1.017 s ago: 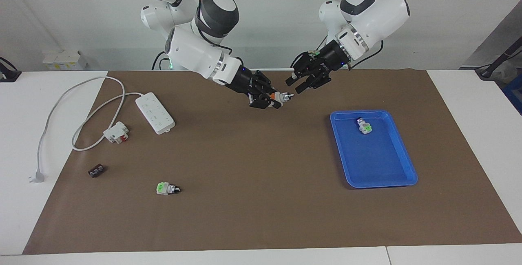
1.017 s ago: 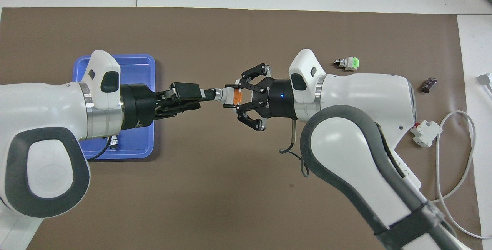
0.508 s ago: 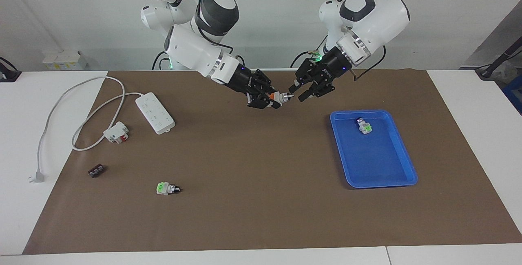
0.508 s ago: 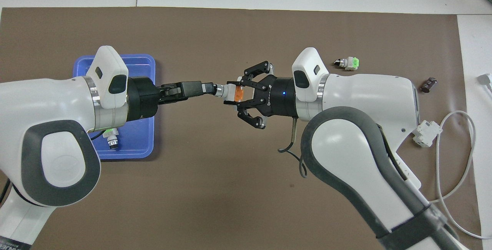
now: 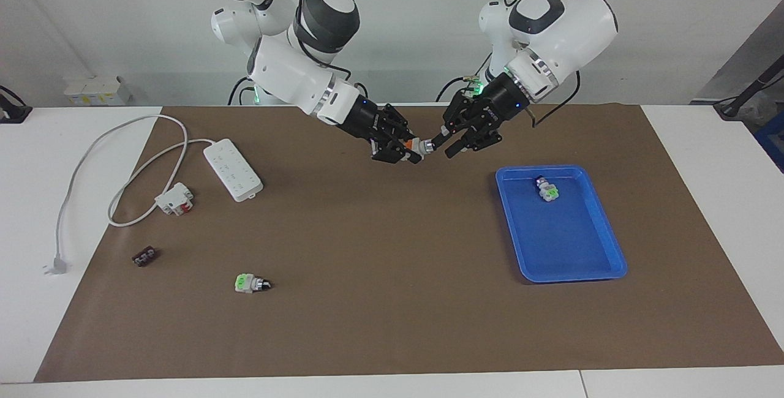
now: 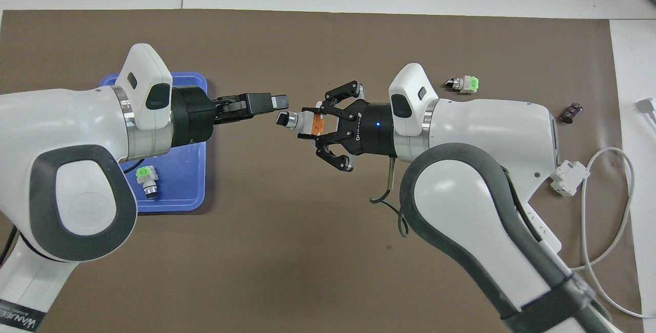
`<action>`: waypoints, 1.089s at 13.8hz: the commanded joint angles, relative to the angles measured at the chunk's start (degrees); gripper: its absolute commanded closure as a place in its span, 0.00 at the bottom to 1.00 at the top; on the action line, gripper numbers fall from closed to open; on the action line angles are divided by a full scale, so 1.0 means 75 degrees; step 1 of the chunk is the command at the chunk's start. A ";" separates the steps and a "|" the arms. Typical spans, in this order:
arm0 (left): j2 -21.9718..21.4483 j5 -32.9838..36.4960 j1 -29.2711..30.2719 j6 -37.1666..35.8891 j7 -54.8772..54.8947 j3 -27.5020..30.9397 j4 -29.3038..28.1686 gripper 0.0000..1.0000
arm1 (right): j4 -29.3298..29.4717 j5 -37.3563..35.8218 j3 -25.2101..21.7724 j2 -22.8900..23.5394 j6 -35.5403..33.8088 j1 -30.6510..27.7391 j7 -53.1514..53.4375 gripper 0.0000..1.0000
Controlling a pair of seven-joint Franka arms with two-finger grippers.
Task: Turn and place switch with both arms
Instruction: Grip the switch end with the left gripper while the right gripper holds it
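Right claw (image 6: 313, 129) grips switch (image 6: 302, 123); left claw (image 6: 279, 103) perhaps touching.

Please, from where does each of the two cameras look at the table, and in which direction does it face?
Facing view: high across the table, facing the robots; shows both arms down to left gripper and right gripper.
Overhead view: high above the robots' end, looking forward and steeply down; shows only the arms' front parts and grippers.
Both share the switch in the right gripper and the blue tray, half a turn apart.
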 commanded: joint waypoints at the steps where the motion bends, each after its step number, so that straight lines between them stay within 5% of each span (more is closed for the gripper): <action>1: 0.0121 -0.0055 -0.0123 0.0067 0.0159 0.0071 0.0094 0.63 | -0.0210 0.0201 0.0085 -0.0293 0.0156 -0.0038 0.0248 1.00; 4: 0.0098 -0.0055 -0.0134 -0.0073 0.0241 0.0071 0.0047 0.66 | -0.0210 0.0177 0.0096 -0.0293 0.0156 -0.0038 0.0226 1.00; 10: 0.0063 -0.0055 -0.0122 -0.0413 0.0229 0.0083 0.0047 0.90 | -0.0280 0.0154 0.0085 -0.0305 0.0156 -0.0038 0.0179 1.00; 15: 0.0004 -0.0055 -0.0006 -0.0881 0.0241 0.0107 0.0035 0.71 | -0.0268 0.0154 0.0096 -0.0305 0.0156 -0.0050 0.0167 1.00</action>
